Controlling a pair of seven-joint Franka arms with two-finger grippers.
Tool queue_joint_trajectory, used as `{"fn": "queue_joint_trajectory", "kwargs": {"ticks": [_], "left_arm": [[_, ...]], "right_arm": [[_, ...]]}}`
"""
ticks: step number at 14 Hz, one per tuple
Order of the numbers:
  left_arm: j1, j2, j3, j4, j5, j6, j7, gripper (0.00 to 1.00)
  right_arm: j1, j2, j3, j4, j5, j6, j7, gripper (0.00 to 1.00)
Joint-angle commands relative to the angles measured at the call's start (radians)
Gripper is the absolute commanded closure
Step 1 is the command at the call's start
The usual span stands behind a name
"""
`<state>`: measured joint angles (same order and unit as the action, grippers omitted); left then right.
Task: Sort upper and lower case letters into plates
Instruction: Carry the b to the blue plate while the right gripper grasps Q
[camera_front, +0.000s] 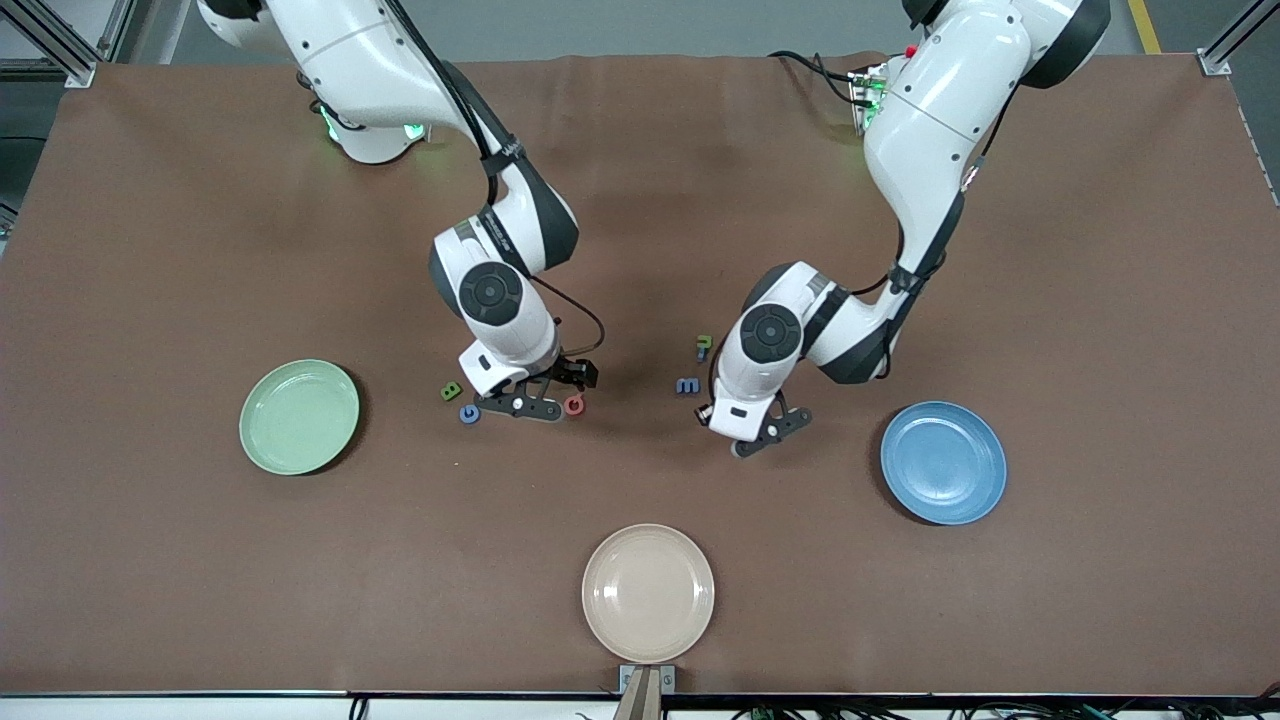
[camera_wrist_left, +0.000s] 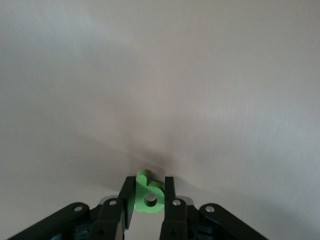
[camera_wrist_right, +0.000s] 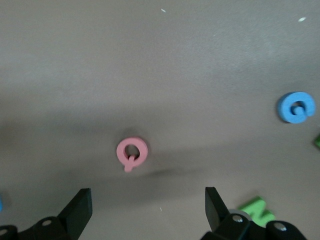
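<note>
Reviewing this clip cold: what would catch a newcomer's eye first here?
Two white arms meet mid-table among tiny toy letters. The left gripper pinches a green letter low over the mat, near the blue plate. The right gripper hangs open over a red Q. The pale green plate and beige plate hold nothing.

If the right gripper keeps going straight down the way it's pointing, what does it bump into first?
Most likely the pink letter Q. The right gripper hangs open above the brown table, and the Q lies just ahead of the gap between its fingers. How high it hangs is hard to judge.
</note>
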<state>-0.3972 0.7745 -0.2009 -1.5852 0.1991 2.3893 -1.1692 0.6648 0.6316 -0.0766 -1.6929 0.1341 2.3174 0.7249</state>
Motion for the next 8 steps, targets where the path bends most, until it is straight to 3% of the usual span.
{"fn": "queue_joint_trajectory", "kwargs": {"ticks": [1, 4, 8], "left_arm": [[0.032, -0.052, 0.024, 0.022, 0.057, -0.033, 0.002, 1.00], [0.141, -0.098, 0.023, 0.008, 0.100, -0.036, 0.127, 1.00], [0.302, -0.141, 0.018, -0.044, 0.100, -0.076, 0.441, 1.00]], "right_arm": [[0.013, 0.079, -0.009, 0.099, -0.005, -0.013, 0.056, 0.01], [0.015, 0.108, -0.009, 0.116, -0.004, -0.010, 0.057, 0.02], [0.022, 0.134, -0.009, 0.124, -0.008, -0.007, 0.062, 0.12]]}}
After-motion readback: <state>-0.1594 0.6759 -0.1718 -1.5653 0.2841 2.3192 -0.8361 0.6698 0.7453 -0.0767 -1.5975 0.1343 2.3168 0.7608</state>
